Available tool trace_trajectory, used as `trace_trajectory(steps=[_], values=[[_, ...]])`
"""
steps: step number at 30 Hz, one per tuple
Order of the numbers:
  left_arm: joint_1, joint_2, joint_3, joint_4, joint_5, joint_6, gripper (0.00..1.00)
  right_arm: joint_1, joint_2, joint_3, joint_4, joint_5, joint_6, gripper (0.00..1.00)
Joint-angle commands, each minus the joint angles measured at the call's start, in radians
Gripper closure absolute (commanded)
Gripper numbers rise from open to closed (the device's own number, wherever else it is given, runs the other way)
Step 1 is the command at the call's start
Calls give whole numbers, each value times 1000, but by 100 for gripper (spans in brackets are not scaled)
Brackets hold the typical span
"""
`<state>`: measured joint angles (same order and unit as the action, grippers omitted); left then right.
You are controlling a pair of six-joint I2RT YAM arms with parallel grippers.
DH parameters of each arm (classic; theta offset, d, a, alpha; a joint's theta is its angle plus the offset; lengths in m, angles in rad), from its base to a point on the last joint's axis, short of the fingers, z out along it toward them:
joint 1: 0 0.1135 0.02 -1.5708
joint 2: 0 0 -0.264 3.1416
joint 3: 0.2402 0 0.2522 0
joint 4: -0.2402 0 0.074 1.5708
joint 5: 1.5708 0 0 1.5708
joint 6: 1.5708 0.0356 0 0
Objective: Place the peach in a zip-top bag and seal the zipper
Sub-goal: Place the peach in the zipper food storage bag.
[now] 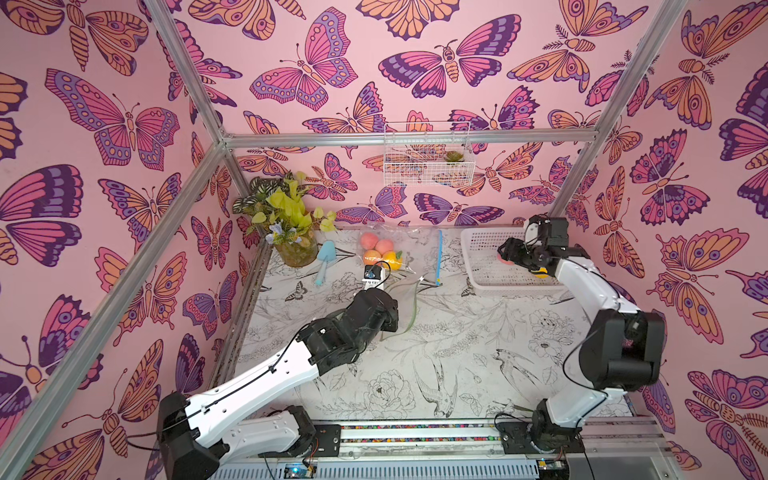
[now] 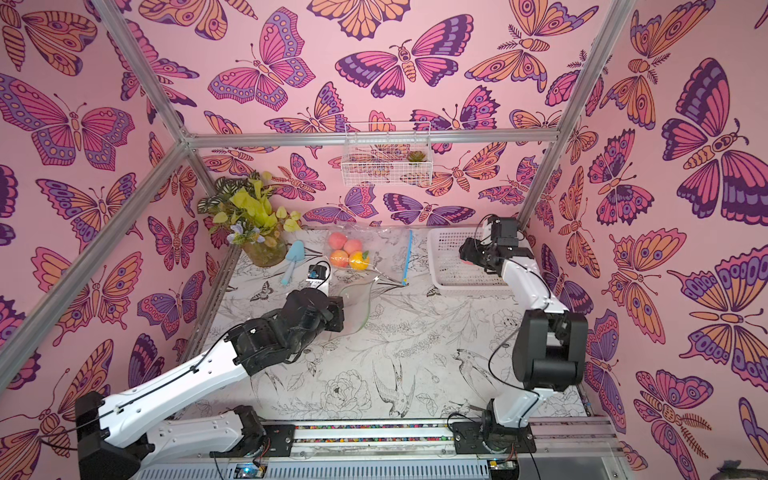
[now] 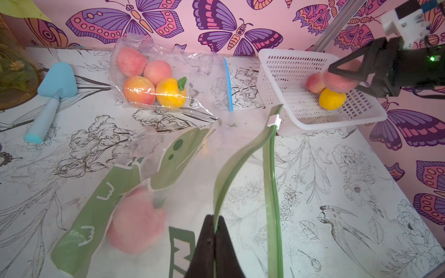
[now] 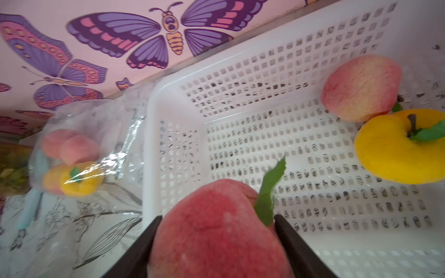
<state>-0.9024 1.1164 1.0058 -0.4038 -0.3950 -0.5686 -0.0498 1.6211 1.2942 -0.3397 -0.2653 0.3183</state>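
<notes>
I count two bags, eight fruits, left hand [image 3: 215, 217] clamped on green bag [image 3: 240, 166], bagged peach [image 3: 137, 221] only in left wrist view, right hand [image 4: 218, 216] gripping another peach [image 4: 212, 240] over basket [image 4: 240, 60]

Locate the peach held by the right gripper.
In the right wrist view, the peach is clamped in the right gripper over the white basket on the robot's far right, close to a second peach and a yellow fruit lying in it.
</notes>
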Motion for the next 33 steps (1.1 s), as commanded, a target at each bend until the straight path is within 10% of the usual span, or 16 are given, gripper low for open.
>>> trace_trajectory(steps=[1, 14, 33], values=[[20, 20, -21, 55, 73, -18, 100, 38, -114, -77, 62, -116, 33, 38], [30, 83, -4, 104, 88, -104, 100, 336, -445, -239, 94, -282, 55, 36], [31, 91, 30, 153, 133, -114, 100, 648, -333, -235, 173, -319, 83, 36]])
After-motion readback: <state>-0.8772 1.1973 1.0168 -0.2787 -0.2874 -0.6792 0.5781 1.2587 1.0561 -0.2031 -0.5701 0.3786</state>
